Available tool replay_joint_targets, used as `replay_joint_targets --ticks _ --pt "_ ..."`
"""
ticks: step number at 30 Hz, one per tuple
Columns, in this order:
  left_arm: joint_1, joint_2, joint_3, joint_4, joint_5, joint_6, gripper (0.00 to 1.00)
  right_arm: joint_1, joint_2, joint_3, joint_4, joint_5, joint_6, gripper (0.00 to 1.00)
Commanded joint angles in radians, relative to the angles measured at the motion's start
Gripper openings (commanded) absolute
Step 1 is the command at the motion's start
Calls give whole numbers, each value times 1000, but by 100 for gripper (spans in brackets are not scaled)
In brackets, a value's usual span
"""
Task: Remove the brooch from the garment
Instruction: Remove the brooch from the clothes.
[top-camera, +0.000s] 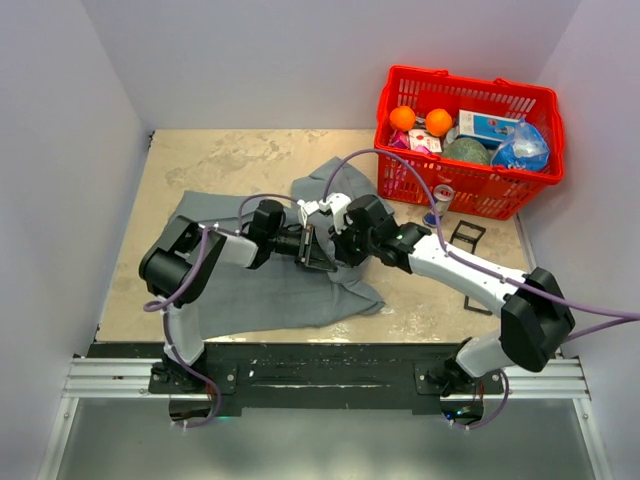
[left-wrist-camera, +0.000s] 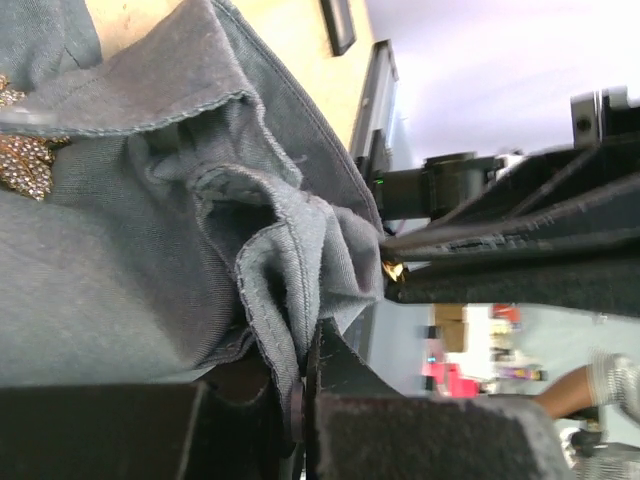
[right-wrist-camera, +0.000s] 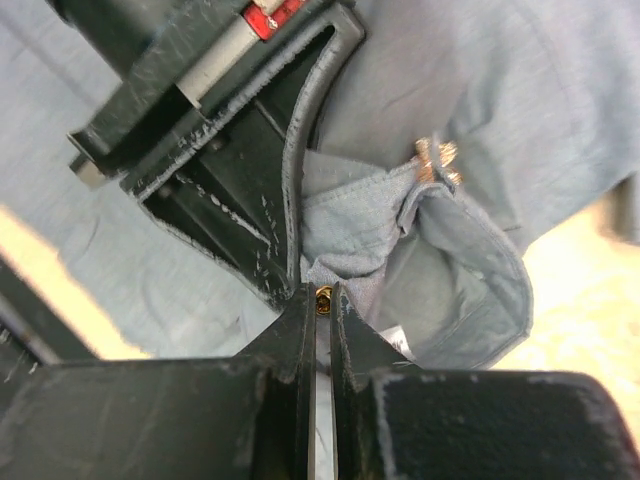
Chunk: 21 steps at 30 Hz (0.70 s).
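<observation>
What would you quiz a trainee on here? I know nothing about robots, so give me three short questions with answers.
1. True or false: the left arm's jaws are shut on a fold of the garment.
2. Whose jaws pinch the small gold piece? A the left arm's, B the right arm's, C neither.
3. Fill in: the oranges lie in the red ____.
Key: 1 true; 2 B; 3 basket.
</observation>
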Motion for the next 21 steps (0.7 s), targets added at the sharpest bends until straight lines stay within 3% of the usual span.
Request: replay_joint_targets --ticks 1,5,21 --pt "1 -54 0 -253 -98 235 0 -85 -18 91 -94 -312 -57 0" --pt "0 -76 10 -358 -164 352 0 -148 -9 113 -184 -511 -132 0" --pt "0 -94 -11 -440 -203 450 0 -299 103 208 -392 -813 -255 0"
